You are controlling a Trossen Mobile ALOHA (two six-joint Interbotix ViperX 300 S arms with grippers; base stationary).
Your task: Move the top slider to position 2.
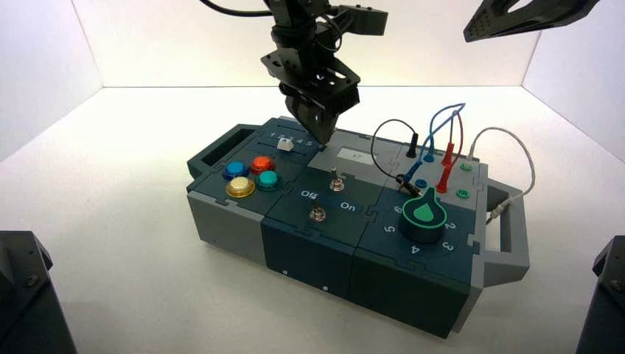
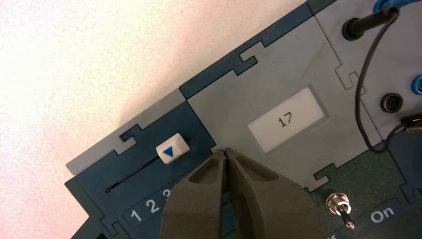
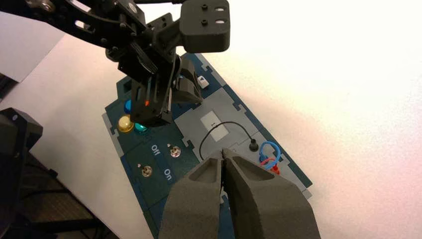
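White walls enclose a pale desk (image 1: 110, 221) carrying the control box (image 1: 309, 243). The left pincer (image 1: 318, 122) hangs low over the box's far edge, tips pressed together and holding nothing. The right pincer (image 3: 225, 162) is raised clear of the box toward 2 o'clock, tips likewise together and empty.

The top slider (image 2: 172, 148) is a small white block with a blue triangle, seated at the end of its dark track (image 2: 132, 175) nearest the small display (image 2: 287, 119). In the left wrist view the printed row begins 1, 2 (image 2: 152, 205), 3; the further digits are hidden behind the pincer. In the high view the slider (image 1: 286, 145) is hidden behind the left pincer.

Recommended procedure, as a judgement:
1. Lower the closed tips against the slider face on the display side.
2. Push along the track line only, toward the low numbers; sideways load may let the tips ride off the block.
3. Advance slowly. Travel is long, with overshoot to 1 the main risk.
4. Stop when the triangle points at 2, then lift straight up.
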